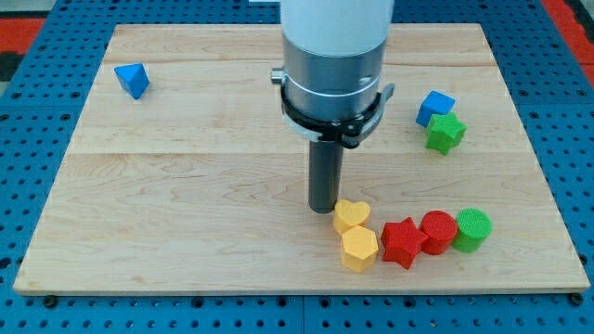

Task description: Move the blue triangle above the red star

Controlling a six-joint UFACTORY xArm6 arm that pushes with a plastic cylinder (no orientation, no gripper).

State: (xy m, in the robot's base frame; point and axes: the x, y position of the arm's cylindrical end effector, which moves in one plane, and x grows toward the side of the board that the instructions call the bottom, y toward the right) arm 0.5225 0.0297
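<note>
Blue triangle [133, 80] sits far up-left of my tip [323, 210], near the board's top-left corner, well apart from everything else. Wooden board [186, 186] is the only surface; no containers in view, nothing held inside anything.

My tip is a bare rod: no jaws to open or close, grasping nothing. It rests on the board just left of the yellow heart [352, 215], touching or nearly so; cannot tell which. Yellow hexagon [359, 249] lies just below-right of the tip, against the heart.

Red star [404, 242] is right and slightly below the tip, touching the red cylinder [438, 231], which touches the green cylinder [472, 229] further right. Blue cube [434, 107] and green star [445, 133] sit up-right of the tip, touching each other.

Step in hand, as I judge it: get over to the triangle. Doing it well probably means backing away from the heart without nudging it, circling round to the triangle's far left side, then pushing it rightward along a line that stays above the yellow pair. Stop it in the open patch directly above the red star, short of the blue cube and green star. Risk: triangle rotating off the rod mid-push.
</note>
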